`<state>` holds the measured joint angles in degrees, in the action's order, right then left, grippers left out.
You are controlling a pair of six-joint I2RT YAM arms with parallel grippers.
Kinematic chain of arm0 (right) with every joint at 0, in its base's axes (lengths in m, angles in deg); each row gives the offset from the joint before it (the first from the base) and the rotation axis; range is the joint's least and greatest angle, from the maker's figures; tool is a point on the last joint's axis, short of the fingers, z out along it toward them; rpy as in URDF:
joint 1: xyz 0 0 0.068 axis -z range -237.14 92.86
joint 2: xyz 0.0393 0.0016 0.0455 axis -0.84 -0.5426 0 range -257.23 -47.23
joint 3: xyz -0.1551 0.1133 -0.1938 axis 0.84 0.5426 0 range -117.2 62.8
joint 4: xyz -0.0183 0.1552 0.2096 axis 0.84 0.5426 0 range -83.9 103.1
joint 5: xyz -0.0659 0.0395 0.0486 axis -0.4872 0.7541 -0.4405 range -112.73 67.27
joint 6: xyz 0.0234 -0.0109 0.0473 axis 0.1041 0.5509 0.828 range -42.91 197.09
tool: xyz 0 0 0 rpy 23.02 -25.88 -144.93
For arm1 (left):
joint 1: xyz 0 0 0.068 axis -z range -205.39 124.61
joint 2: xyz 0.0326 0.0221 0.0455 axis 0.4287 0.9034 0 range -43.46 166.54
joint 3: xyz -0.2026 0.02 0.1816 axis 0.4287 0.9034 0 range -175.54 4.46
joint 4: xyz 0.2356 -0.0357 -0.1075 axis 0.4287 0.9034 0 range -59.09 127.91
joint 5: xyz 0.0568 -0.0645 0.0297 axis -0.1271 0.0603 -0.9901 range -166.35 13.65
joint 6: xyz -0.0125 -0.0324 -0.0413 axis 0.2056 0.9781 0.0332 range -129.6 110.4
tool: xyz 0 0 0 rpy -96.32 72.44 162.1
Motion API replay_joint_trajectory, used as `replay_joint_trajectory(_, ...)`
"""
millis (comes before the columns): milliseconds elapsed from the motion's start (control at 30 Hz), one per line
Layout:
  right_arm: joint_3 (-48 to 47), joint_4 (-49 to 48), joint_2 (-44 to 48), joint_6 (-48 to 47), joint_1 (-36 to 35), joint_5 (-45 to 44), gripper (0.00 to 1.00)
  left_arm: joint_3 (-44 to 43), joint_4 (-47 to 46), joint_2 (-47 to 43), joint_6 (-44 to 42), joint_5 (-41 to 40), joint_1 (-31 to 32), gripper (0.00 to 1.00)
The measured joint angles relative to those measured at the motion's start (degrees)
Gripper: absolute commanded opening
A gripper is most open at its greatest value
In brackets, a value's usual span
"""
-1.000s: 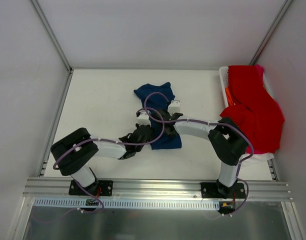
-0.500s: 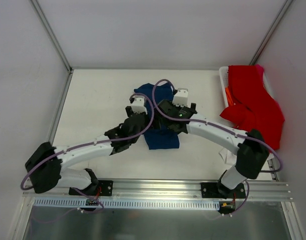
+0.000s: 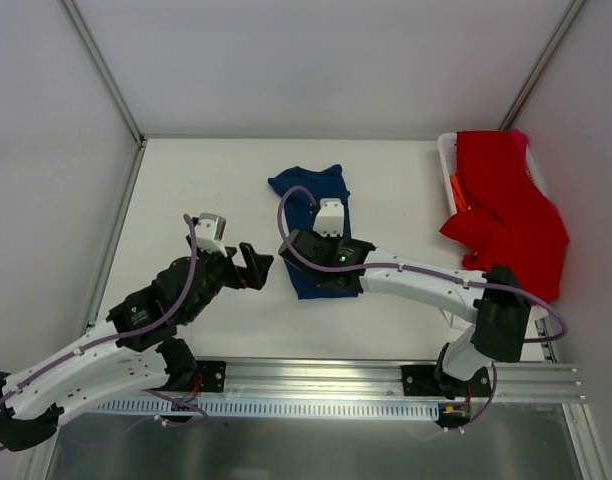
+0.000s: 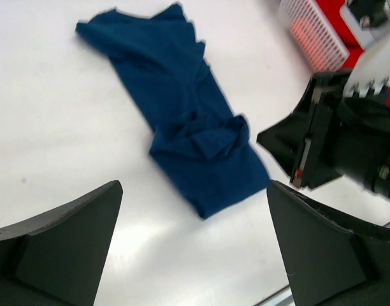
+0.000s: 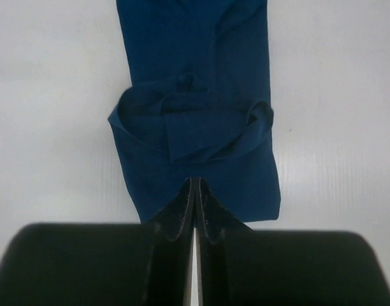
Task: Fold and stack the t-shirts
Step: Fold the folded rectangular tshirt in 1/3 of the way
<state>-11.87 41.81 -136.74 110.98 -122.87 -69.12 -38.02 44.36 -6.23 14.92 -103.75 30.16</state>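
Navy blue cloth t-shirt (image 3: 314,195) is lying on white tabletop (image 3: 186,190), long axis near-to-far. R gripper (image 5: 194,186), fingers together, is sitting over its near end; L gripper (image 3: 250,268), fingers wide apart, is hanging leftward.

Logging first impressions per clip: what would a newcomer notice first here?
The navy t-shirt lies bunched in the middle of the table, the right hand shut over its near end. The left hand hangs open to its left. A red t-shirt drapes over the white basket at far right.
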Motion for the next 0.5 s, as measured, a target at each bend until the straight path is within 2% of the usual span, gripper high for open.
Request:
replay_joint_trajectory(100,0.2,0.0,-3.8,1.3,-0.1,1.9,0.0,5.2,4.6,-6.9,0.8,-1.2,1.1,0.99)
replay_joint_trajectory(233,1.2,-0.1,-6.6,3.6,-0.3,3.6,0.01,9.0,9.4,-11.1,3.4,-2.0,2.3,0.99)
replay_joint_trajectory(500,3.1,-0.2,-9.9,6.8,-0.4,4.0,0.01,14.9,11.0,-11.6,7.1,-4.4,2.3,0.99)
